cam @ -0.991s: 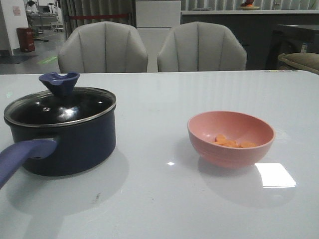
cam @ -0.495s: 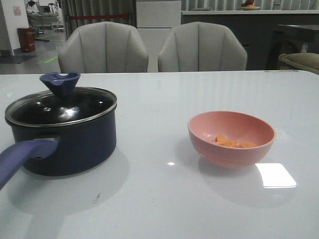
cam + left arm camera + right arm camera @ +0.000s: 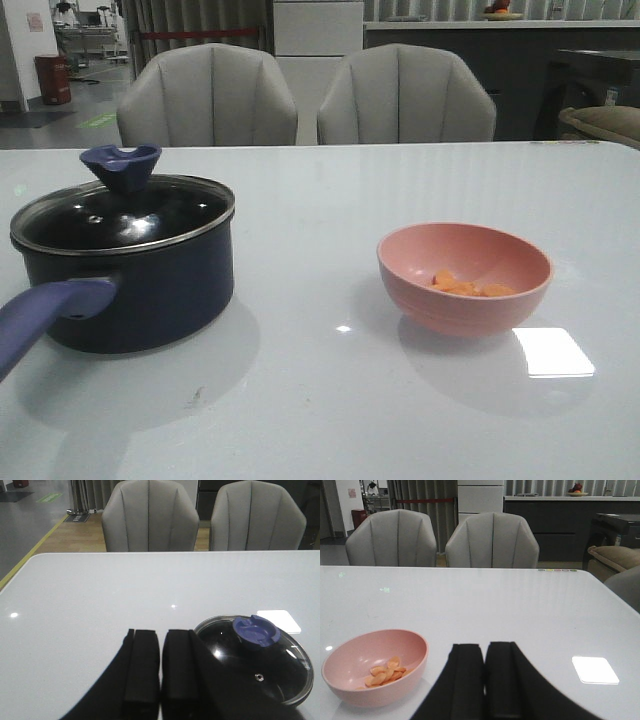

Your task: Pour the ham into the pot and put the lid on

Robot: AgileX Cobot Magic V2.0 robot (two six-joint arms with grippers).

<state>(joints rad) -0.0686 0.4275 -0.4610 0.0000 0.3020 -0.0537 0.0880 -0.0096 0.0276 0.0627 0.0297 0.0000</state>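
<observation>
Starting point: nothing in the task looks done yet.
Pot (image 3: pixel 130 285): sits on the surface (image 3: pixel 320 400) at the robot's left, handle toward the camera.
Lid (image 3: pixel 122 218): closed on the pot, knob up; it also shows in the left wrist view (image 3: pixel 255 657).
Ham (image 3: pixel 468 286): a small orange heap in the pink bowl (image 3: pixel 464 277), at the robot's right, well apart from the pot.
Left end effector (image 3: pixel 161 667): near the pot, nearly closed with only a thin slit between its pads, holding nothing.
Right end effector (image 3: pixel 484 675): well above the surface and back from the bowl (image 3: pixel 372 665), likewise narrow and empty.
Done: none of the steps, judging by how things lie.
Left: lift the lid off, tip the ham into the pot, then put the lid back on.
Chairs (image 3: pixel 305 95): two grey ones behind the surface, not involved.
</observation>
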